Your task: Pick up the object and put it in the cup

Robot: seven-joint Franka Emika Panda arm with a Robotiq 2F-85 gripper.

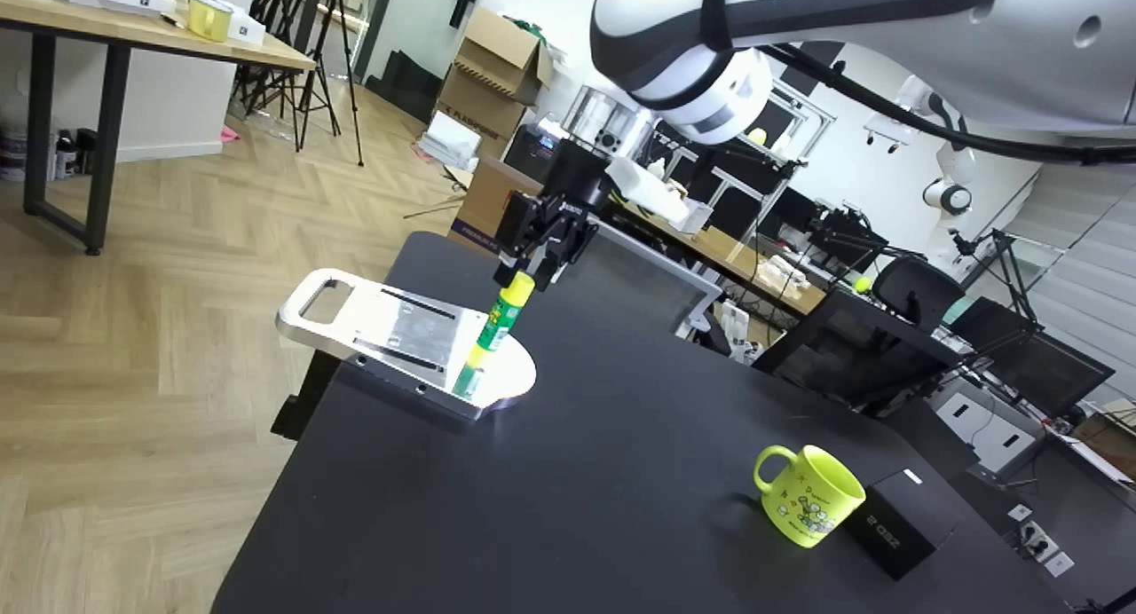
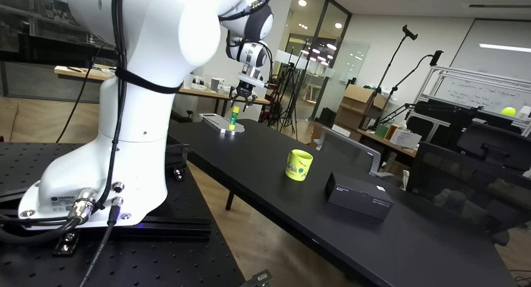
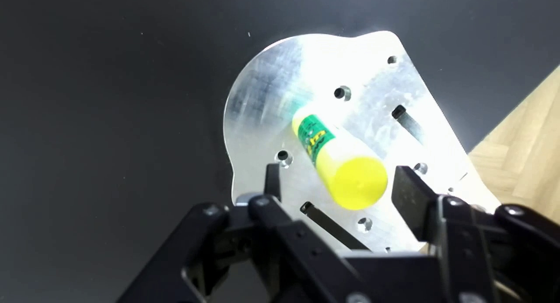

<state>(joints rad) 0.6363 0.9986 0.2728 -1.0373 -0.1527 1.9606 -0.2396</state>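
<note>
In an exterior view, I find the glue stick [image 1: 499, 326] upright on the metal plate [image 1: 512, 370], presumably to suit grasping from above. In an exterior view, the mug [image 2: 298, 166] sits mouth-up on the counter [image 2: 257, 154], well apart, fit to receive it. In the wrist view, the tool [image 3: 339, 189] is spread wide, gaps either side of the yellow cap [image 3: 359, 182], I judge to admit it.

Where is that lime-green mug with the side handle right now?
In both exterior views, the lime-green mug stands upright on the black table, with the black rectangular box nearest, on its right as pictured; the wrist view doesn't show it.
</note>
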